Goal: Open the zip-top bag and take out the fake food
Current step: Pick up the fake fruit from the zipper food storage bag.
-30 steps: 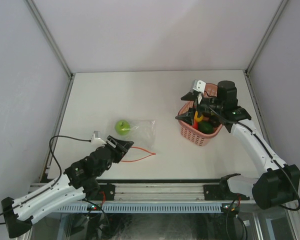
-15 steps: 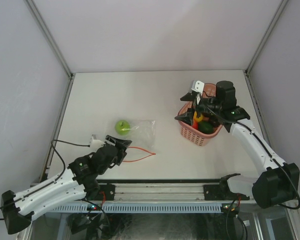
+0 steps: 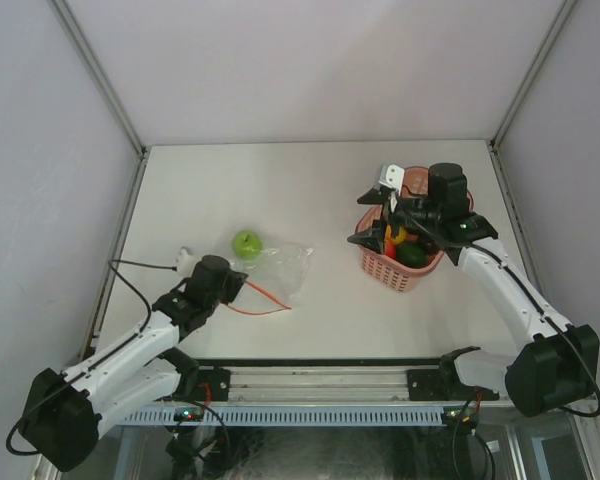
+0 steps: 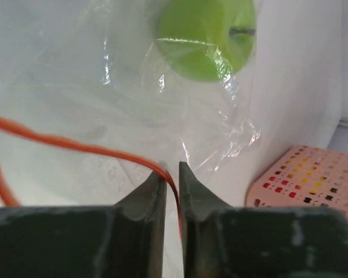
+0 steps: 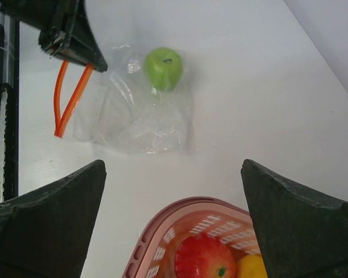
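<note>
Narrowed since a moment ago, the left end effector [image 4: 171,174] now pinches the zip-top bag [image 3: 280,265] by its orange strip [image 4: 75,145], so opening can begin, while the right end effector [image 5: 173,165] gapes over the basket [image 3: 395,278].

No readable text, labels, brands or numbers in any view. Zip-top bag [image 3: 280,262] is plain clear plastic, no print on it. Basket [image 4: 301,179] wall shows only a grid of small holes, no characters.

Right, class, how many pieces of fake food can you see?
4: a green apple inside the zip-top bag; a red apple, a yellow piece and a dark green piece in the pink basket. More may hide under the right pincer.
</note>
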